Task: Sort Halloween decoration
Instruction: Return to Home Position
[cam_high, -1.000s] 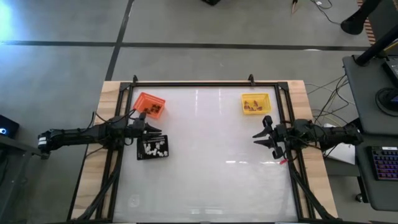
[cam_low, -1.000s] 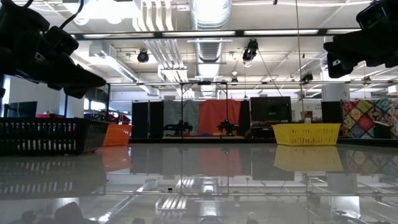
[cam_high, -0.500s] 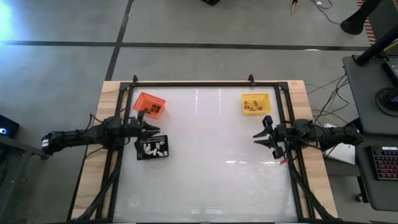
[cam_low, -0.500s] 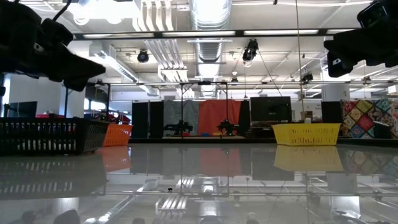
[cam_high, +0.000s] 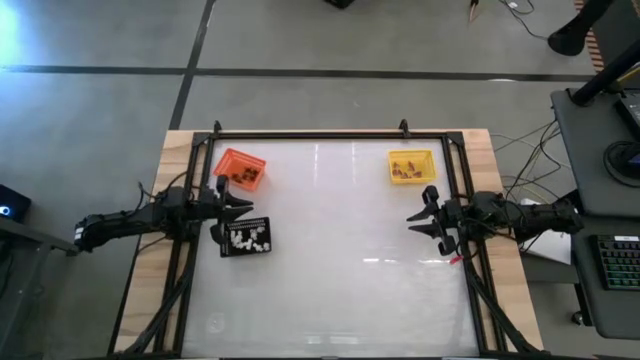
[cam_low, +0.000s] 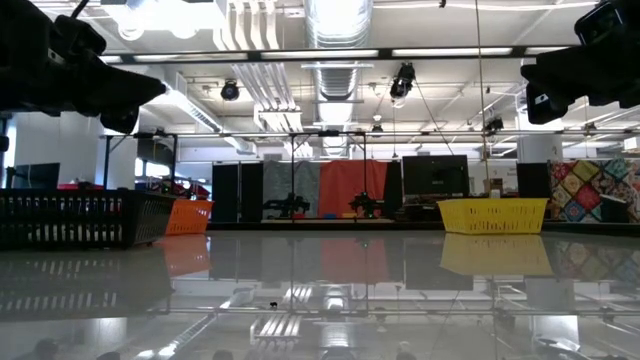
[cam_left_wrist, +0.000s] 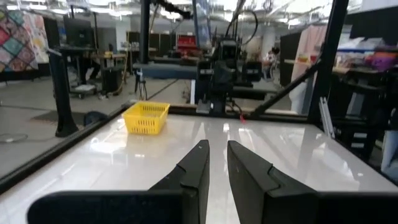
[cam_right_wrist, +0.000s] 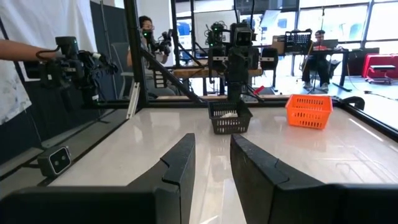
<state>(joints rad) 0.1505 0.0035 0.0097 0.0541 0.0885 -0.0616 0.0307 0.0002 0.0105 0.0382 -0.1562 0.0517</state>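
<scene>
we are holding our left gripper (cam_high: 243, 208) just beside the black tray (cam_high: 224, 250), fingers slightly parted and empty. our right gripper (cam_high: 412, 222) is waiting near the table's right edge, likewise released. white trinkets (cam_high: 245, 239) are lying in the black tray, dark trinkets (cam_high: 247, 175) in the orange tray (cam_high: 226, 158), brownish trinkets (cam_high: 408, 168) in the yellow tray (cam_high: 393, 166).

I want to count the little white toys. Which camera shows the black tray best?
The high view: it looks straight down into the black tray, white toys showing inside. The low view shows only its side wall; the right wrist view, it far off; the left wrist view, nothing.
</scene>
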